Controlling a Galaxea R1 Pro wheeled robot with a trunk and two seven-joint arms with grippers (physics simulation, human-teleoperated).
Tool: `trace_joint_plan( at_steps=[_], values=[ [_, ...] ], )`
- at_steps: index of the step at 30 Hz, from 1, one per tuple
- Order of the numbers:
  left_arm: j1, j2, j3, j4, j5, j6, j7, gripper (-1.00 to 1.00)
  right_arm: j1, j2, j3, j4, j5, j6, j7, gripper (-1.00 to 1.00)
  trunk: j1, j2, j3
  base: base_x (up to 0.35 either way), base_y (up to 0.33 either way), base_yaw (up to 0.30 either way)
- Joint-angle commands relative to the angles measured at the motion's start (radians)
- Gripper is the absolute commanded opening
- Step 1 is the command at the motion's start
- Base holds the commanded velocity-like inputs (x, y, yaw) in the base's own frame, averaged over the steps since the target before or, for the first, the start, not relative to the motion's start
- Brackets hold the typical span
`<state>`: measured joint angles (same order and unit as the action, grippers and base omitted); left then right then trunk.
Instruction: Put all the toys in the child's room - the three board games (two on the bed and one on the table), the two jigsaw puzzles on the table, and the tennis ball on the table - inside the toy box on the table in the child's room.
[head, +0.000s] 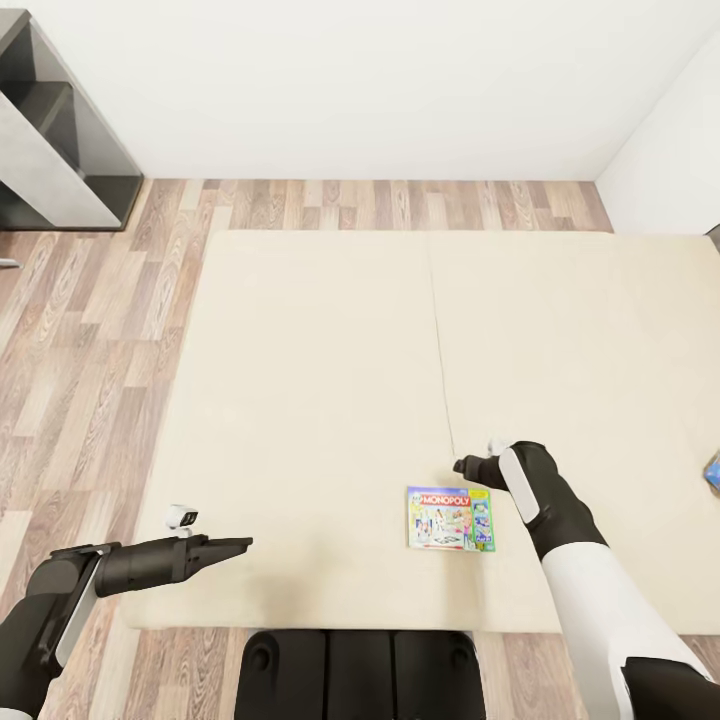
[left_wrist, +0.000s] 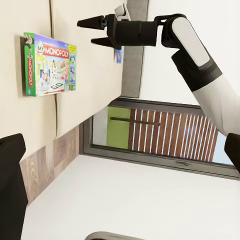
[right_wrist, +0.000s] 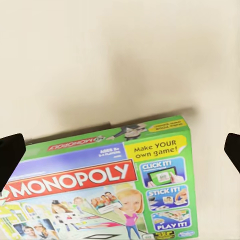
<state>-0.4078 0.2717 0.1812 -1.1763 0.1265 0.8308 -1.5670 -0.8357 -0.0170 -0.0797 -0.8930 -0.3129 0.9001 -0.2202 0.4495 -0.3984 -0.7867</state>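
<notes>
A green Monopoly board game box lies flat near the front edge of the cream bed. It appears again in the left wrist view as the box and close up in the right wrist view as the box. My right gripper hovers just beyond the box's far right corner, open, with spread fingers and nothing between them. My left gripper hangs over the bed's front left part, well left of the box, open and empty. A blue object peeks in at the bed's right edge.
A dark shelf unit stands at the back left on the wood floor. White walls close the room behind and to the right of the bed. A window shows in the left wrist view.
</notes>
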Motion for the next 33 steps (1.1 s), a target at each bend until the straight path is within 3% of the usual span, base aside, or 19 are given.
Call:
trace_joint_plan(
  at_steps=[1,20,33],
  values=[
    [0.000,0.000,0.000,0.000,0.000,0.010,-0.004,1.00,0.000,0.000,0.000,0.000,-0.011,0.003,-0.008,1.00,0.000,-0.002,-0.003,0.000,0.000,0.000],
    [0.003,0.011,0.016,-0.008,0.009,0.008,-0.004,1.00,0.001,-0.004,0.002,0.048,-0.009,-0.005,0.006,1.00,0.000,-0.002,-0.033,0.000,0.000,0.000],
    [0.004,0.014,0.027,-0.009,0.009,0.008,-0.004,1.00,0.008,-0.009,0.012,0.054,0.006,-0.008,0.120,1.00,0.000,-0.002,-0.041,0.000,0.000,0.000]
  ],
)
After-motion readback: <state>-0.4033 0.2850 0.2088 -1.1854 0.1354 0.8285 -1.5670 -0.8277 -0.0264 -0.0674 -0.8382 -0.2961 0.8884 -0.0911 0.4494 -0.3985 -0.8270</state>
